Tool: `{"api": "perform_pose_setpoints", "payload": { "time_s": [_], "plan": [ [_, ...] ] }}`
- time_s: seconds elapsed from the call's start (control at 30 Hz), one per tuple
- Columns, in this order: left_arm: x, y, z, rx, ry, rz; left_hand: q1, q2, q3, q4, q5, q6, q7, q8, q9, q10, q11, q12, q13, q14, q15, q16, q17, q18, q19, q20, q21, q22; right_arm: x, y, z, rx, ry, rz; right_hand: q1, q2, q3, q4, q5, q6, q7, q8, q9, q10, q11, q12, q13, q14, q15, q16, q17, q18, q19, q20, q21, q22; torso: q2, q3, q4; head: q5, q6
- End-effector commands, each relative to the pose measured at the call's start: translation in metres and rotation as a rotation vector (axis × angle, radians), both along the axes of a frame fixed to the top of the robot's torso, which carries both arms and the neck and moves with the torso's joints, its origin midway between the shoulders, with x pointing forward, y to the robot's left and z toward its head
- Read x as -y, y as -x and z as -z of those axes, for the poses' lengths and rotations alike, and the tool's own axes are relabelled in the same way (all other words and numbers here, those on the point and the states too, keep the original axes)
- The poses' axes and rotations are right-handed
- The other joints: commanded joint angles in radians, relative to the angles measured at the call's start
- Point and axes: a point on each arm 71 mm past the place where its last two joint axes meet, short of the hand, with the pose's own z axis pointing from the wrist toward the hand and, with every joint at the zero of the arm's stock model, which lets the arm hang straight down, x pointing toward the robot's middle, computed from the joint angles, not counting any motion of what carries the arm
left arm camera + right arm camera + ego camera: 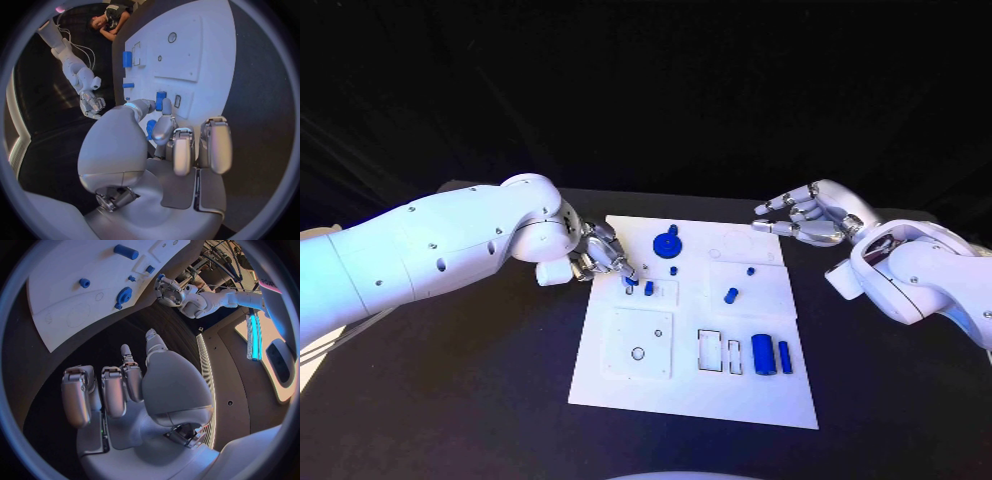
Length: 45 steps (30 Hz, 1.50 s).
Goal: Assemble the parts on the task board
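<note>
Two hands: left hand (599,255) pinching part (630,281), right hand (808,220) open.

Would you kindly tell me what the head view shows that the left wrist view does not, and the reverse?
The head view alone shows the whole of the blue gear. The left wrist view alone shows the left hand's palm side, its fingers by a small blue part. Both show the task board, the left hand over it, and the right hand off the board, holding nothing.

We see the left hand (599,256) lowered, fingers (626,270) curled; the right hand (808,217) hovers loosely open.
</note>
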Motion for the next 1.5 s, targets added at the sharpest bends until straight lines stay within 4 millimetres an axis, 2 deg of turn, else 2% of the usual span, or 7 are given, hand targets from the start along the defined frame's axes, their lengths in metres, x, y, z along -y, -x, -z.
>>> {"api": "perform_pose_setpoints", "payload": {
  "time_s": [0.03, 0.33, 0.53, 0.6, 0.93, 1.1, 1.5],
  "plan": [
    [0.005, 0.001, 0.001, -0.062, -0.099, 0.147, 0.003, 0.011, 0.145, -0.154, 0.001, 0.012, -0.006, -0.007, -0.001, 0.004, 0.006, -0.001, 0.002, 0.107, 0.007, 0.003, 0.263, 0.003, 0.063, 0.007, -0.001, 0.153, -0.002, 0.0, 0.001, -0.002, 0.0, -0.017, 0.001, 0.013, -0.006, 0.0, 0.006, 0.005, -0.003, 0.003, 0.002, 0.014, 0.0, -0.003, 0.152, 0.079, -0.002, -0.005, 0.158, 0.011, 0.065, -0.003, -0.006, 0.191, -0.001, 0.0008, -0.0004, 0.003, 0.001],
    [0.02, -0.016, -0.003, 0.087, -0.323, 0.196, 0.004, 0.013, 0.145, -0.163, 0.002, 0.017, -0.005, -0.011, -0.004, 0.007, 0.006, 0.004, 0.008, 0.107, 0.007, 0.003, 0.263, 0.0, 0.065, 0.007, 0.007, 0.161, -0.003, -0.001, 0.001, 0.004, -0.002, -0.014, 0.001, 0.013, -0.006, 0.0, 0.006, 0.005, -0.003, 0.003, 0.002, 0.014, 0.0, -0.004, 0.151, 0.079, -0.002, -0.006, 0.157, 0.012, 0.065, -0.003, -0.007, 0.19, 0.0, 0.0009, -0.0005, 0.005, 0.001],
    [0.029, -0.02, -0.004, 0.152, -0.4, 0.195, -0.005, 0.016, 0.147, -0.177, 0.032, 0.027, -0.005, -0.015, -0.009, 0.011, 0.007, 0.011, 0.016, 0.107, 0.008, 0.003, 0.263, -0.002, 0.069, 0.009, 0.017, 0.17, -0.004, -0.001, 0.0, 0.009, -0.003, -0.013, 0.001, 0.013, -0.007, 0.0, 0.007, 0.005, -0.003, 0.002, 0.001, 0.014, 0.0, -0.005, 0.151, 0.079, -0.002, -0.006, 0.156, 0.012, 0.065, -0.003, -0.007, 0.19, 0.0, 0.0007, 0.0001, 0.006, -0.001],
    [0.032, -0.02, -0.004, 0.158, -0.412, 0.199, -0.009, 0.016, 0.147, -0.181, 0.044, 0.029, -0.005, -0.015, -0.01, 0.011, 0.007, 0.01, 0.016, 0.107, 0.008, 0.003, 0.263, -0.003, 0.07, 0.009, 0.019, 0.172, -0.004, -0.001, 0.0, 0.01, -0.004, -0.013, 0.001, 0.013, -0.007, 0.0, 0.007, 0.005, -0.003, 0.002, 0.001, 0.014, 0.0, -0.005, 0.151, 0.079, -0.002, -0.006, 0.156, 0.012, 0.065, -0.003, -0.007, 0.19, 0.0, 0.0012, 0.0, 0.006, -0.001],
    [0.043, -0.017, 0.002, 0.121, -0.417, 0.225, -0.014, 0.018, 0.147, -0.183, 0.052, 0.03, -0.005, -0.016, -0.011, 0.01, 0.007, 0.007, 0.013, 0.107, 0.008, 0.003, 0.263, -0.002, 0.069, 0.009, 0.019, 0.172, -0.005, -0.001, 0.0, 0.011, -0.005, -0.015, 0.001, 0.013, -0.007, 0.0, 0.007, 0.005, -0.003, 0.002, 0.001, 0.014, 0.0, -0.005, 0.151, 0.079, -0.002, -0.006, 0.156, 0.012, 0.065, -0.003, -0.007, 0.19, 0.001, 0.0001, -0.0014, 0.011, -0.005],
    [0.045, -0.016, 0.003, 0.094, -0.409, 0.235, -0.016, 0.02, 0.147, -0.183, 0.053, 0.031, -0.005, -0.017, -0.012, 0.009, 0.007, 0.004, 0.009, 0.107, 0.008, 0.003, 0.263, -0.003, 0.07, 0.009, 0.021, 0.173, -0.005, -0.001, 0.0, 0.011, -0.005, -0.015, 0.001, 0.013, -0.007, 0.0, 0.007, 0.005, -0.003, 0.002, 0.001, 0.014, 0.0, -0.005, 0.151, 0.079, -0.002, -0.006, 0.156, 0.012, 0.065, -0.003, -0.007, 0.19, 0.0, 0.0014, -0.0011, 0.012, -0.007],
    [0.043, -0.017, 0.005, 0.056, -0.396, 0.234, -0.022, 0.026, 0.148, -0.184, 0.059, 0.032, -0.005, -0.017, -0.012, 0.009, 0.007, 0.002, 0.008, 0.107, 0.008, 0.003, 0.263, -0.004, 0.071, 0.01, 0.025, 0.177, -0.005, -0.001, 0.0, 0.01, -0.004, -0.015, 0.001, 0.013, -0.008, 0.0, 0.008, 0.005, -0.003, 0.002, 0.001, 0.013, 0.0, -0.006, 0.15, 0.079, -0.002, -0.006, 0.156, 0.012, 0.064, -0.003, -0.007, 0.189, 0.0, 0.0011, -0.0009, 0.012, -0.008]
  ]
}}
